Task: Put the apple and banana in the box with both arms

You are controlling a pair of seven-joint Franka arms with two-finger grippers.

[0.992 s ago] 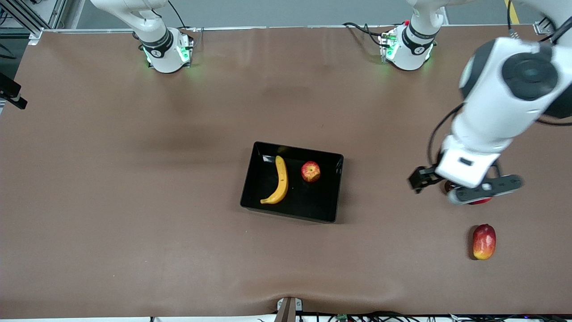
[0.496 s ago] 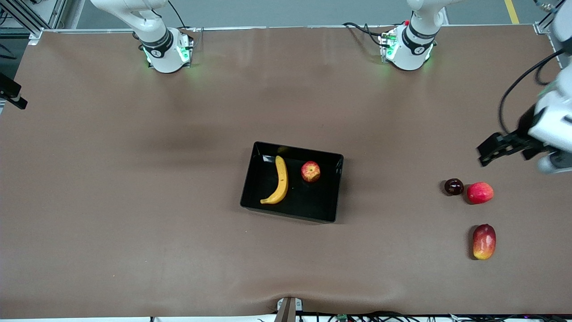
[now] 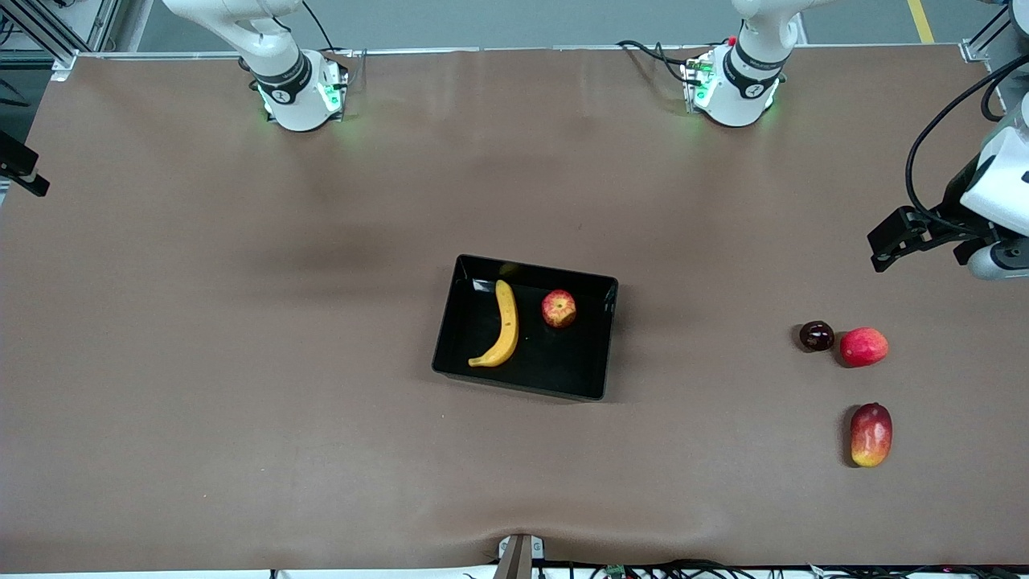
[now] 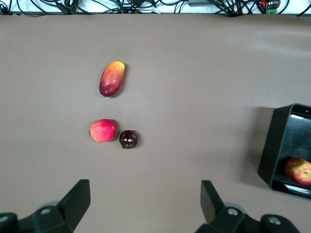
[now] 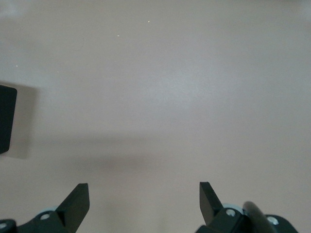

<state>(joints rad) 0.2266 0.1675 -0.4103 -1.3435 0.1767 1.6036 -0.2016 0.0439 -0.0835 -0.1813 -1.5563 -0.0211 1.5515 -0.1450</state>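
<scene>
Already the banana (image 3: 502,326) and the apple (image 3: 559,309) lie inside the box (image 3: 599,342), which sits near the middle of the brown counter (image 3: 241,362). The banana lies lengthwise in the half of the box toward the right arm's end, its curved lower end nearer the front camera, while the apple rests apart from it in the half toward the left arm's end, close to the wall farther from the front camera. The left wrist view catches one corner of the box with the apple inside it. The left gripper (image 4: 145,204) hangs in the air over bare counter at the left arm's end of the table, its jaws spread wide with nothing between them. Below it on the counter lie three other fruits: a small dark cherry-like fruit (image 3: 817,335) touching or just beside a smooth pinkish-red round fruit (image 3: 864,346), and an oblong red-yellow fruit (image 3: 871,434) nearer the front camera than those two. All three are well apart from the box. The right gripper (image 5: 144,203) shows only in part at the left edge of the front view; its own wrist view shows its jaws spread open and empty over bare counter, with a black edge of the box at the border of that view.
</scene>
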